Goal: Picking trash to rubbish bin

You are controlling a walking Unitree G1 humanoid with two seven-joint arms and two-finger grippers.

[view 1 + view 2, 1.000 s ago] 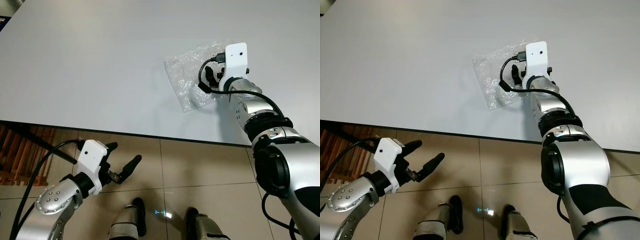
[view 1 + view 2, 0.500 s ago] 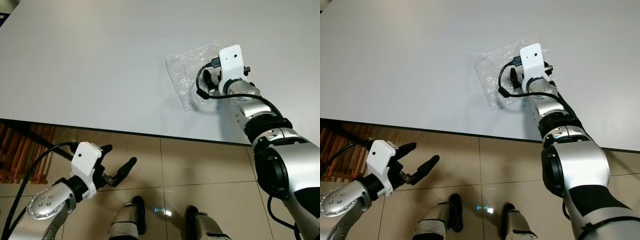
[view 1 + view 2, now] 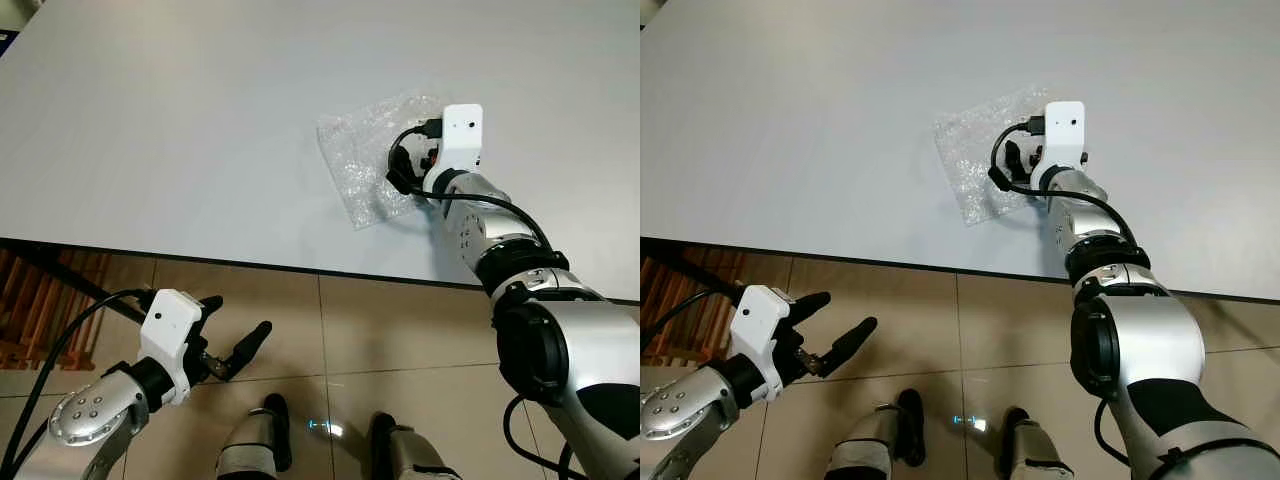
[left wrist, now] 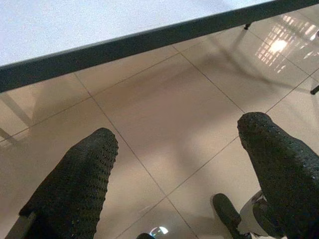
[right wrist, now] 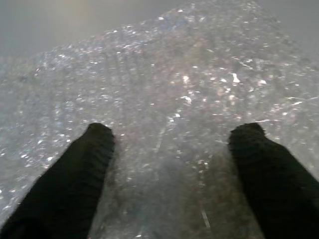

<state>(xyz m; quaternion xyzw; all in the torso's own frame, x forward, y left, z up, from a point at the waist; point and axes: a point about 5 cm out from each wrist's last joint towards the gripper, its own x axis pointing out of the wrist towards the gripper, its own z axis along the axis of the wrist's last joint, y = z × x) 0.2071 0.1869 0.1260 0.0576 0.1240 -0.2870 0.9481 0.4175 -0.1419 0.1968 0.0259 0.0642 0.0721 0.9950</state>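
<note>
A crumpled sheet of clear bubble wrap (image 3: 352, 170) lies on the white table (image 3: 150, 120), not far from its near edge. My right gripper (image 5: 174, 132) is open, with both black fingertips (image 5: 97, 137) resting on the sheet and spread wide; in the left eye view its white wrist mount covers the right part of the wrap. My left gripper (image 3: 238, 320) hangs open below the table edge over the tiled floor, holding nothing. In the left wrist view the left gripper (image 4: 179, 134) shows its two fingers apart above the tiles.
The table's dark front edge (image 3: 250, 268) runs across the view. Beige floor tiles (image 3: 400, 330) lie below it, with my own feet (image 3: 270, 425) near the bottom. Wooden slats (image 3: 30, 300) stand at the far left under the table.
The right gripper has slid a little to the left on the table, and the bubble wrap has shifted left with it. The left arm has shifted slightly.
</note>
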